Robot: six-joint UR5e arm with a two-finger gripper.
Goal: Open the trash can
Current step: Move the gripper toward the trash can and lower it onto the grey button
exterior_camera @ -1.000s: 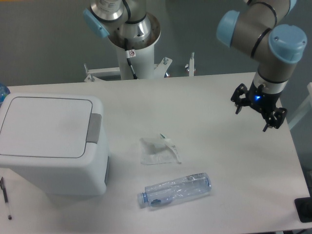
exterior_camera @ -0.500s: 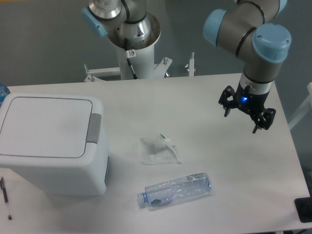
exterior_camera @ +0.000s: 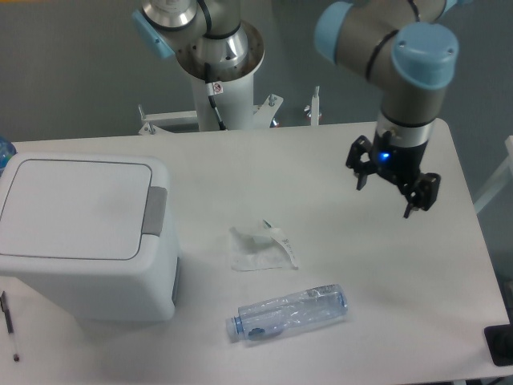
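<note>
The trash can (exterior_camera: pixel 84 237) is a big white box with rounded corners at the left of the table. Its flat lid (exterior_camera: pixel 72 207) lies shut, with a grey push tab (exterior_camera: pixel 155 212) on its right edge. My gripper (exterior_camera: pixel 386 196) hangs over the right part of the table, far to the right of the can. Its two black fingers stand spread apart and hold nothing.
A crumpled clear plastic wrapper (exterior_camera: pixel 260 247) lies mid-table. A clear plastic bottle (exterior_camera: pixel 287 313) lies on its side nearer the front edge. A pen (exterior_camera: pixel 10 326) rests at the front left by the can. The arm's base pedestal (exterior_camera: pixel 220 76) stands behind the table.
The gripper has moved left and slightly up in the view, from the table's right edge toward the middle. It stays open. The can and the other objects have not moved.
</note>
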